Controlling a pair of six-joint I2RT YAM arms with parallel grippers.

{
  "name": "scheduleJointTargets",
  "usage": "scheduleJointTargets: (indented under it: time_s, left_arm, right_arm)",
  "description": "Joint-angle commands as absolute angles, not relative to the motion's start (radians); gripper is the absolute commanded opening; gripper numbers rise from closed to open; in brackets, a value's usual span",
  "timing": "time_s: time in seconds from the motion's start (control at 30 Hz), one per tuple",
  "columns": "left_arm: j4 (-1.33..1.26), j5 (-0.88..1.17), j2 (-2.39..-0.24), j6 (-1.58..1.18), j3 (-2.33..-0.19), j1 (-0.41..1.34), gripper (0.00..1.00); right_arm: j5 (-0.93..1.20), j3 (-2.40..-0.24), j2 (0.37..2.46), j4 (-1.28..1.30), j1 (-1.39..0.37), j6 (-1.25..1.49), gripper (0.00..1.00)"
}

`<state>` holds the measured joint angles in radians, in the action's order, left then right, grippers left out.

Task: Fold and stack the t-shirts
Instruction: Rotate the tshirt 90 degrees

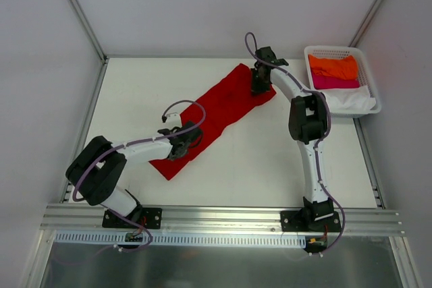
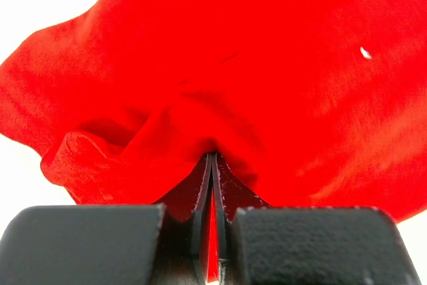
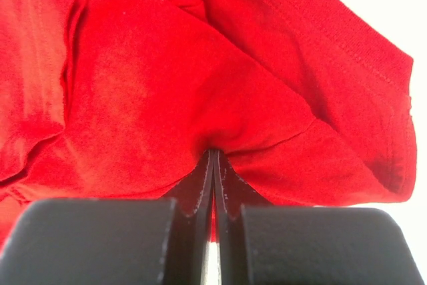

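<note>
The deep red t-shirt (image 1: 216, 116) lies as a long folded strip across the white table, running from near left to far right. My left gripper (image 1: 181, 145) is shut on its near left end; in the left wrist view the red cloth (image 2: 253, 78) bunches at the closed fingertips (image 2: 212, 158). My right gripper (image 1: 260, 85) is shut on the far right end; in the right wrist view the red cloth (image 3: 167, 78) with a stitched hem is pinched at the closed fingertips (image 3: 213, 155). Orange (image 1: 333, 67), magenta (image 1: 334, 83) and white (image 1: 351, 101) shirts lie in the basket.
A white plastic lattice basket (image 1: 324, 50) stands at the far right edge of the table. Metal frame posts rise at the far corners. White walls enclose the table on three sides.
</note>
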<state>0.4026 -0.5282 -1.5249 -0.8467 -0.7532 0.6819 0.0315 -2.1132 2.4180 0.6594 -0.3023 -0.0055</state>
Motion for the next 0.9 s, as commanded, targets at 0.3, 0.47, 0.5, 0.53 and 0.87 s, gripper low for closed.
scheduleJointTargets:
  time_s: [0.3,0.47,0.5,0.53,0.87]
  left_arm:
    - [0.433,-0.232,-1.732,-1.183,-0.733,1.092,0.00]
    - [0.436,-0.206,-1.779,-1.216,-0.788,1.183,0.00]
    - [0.436,-0.196,-1.787,-1.221,-0.801,1.205,0.00]
    - [0.437,-0.190,-1.789,-1.224,-0.804,1.216,0.00]
    - [0.456,-0.179,-1.744,-1.273,-0.848,1.334,0.00]
  right_arm:
    - [0.084,-2.233,2.482,0.707,-0.279,-0.009,0.01]
    - [0.094,-2.255,2.496,0.710,-0.270,-0.009,0.00]
    - [0.101,-2.266,2.506,0.712,-0.265,-0.009,0.00]
    - [0.104,-2.278,2.514,0.718,-0.264,-0.011,0.01]
    - [0.251,-2.430,2.597,0.733,-0.206,0.023,0.01]
